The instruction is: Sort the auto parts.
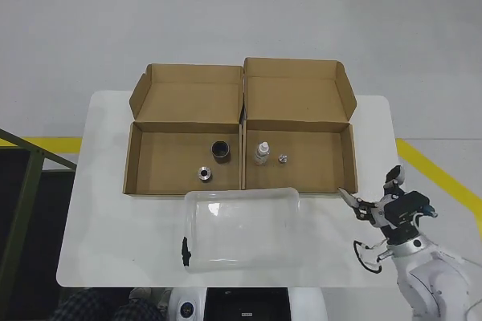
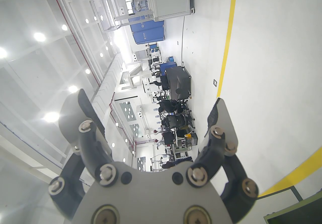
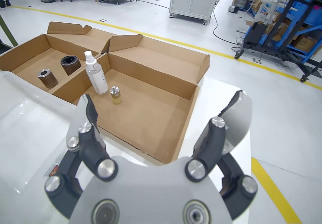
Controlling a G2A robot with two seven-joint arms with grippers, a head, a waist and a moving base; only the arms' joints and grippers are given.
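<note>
My right gripper [image 3: 163, 99] hangs over the table's [image 1: 96, 241] right near corner, fingers spread wide, nothing between them. It faces the boxes, which suits a reach into them. My left gripper [image 2: 149, 98] is just as wide and bare, pointing out at the hall, well away from the work; I judge it's parked there to give the right arm room.

Now the parts. Two open boxes sit side by side along the far edge, lids folded back. In the left box [image 1: 132, 160], a dark sleeve [image 1: 221, 150] stands near the shared wall, with a steel sleeve [image 1: 202, 172] a little nearer me, the two apart. In the right box [image 1: 349, 156], a white bottle [image 1: 262, 152] stands close to that same wall, a small metal fitting just beside it, not touching. Sleeves one side, bottle and fitting the other, by the look of it.

The clear bin [image 1: 241, 233] lies at the near edge, between me and the boxes. A black bit [image 1: 185, 253] sits at its left near corner; inside or on the rim, I cannot tell. That may be the last piece to sort
</note>
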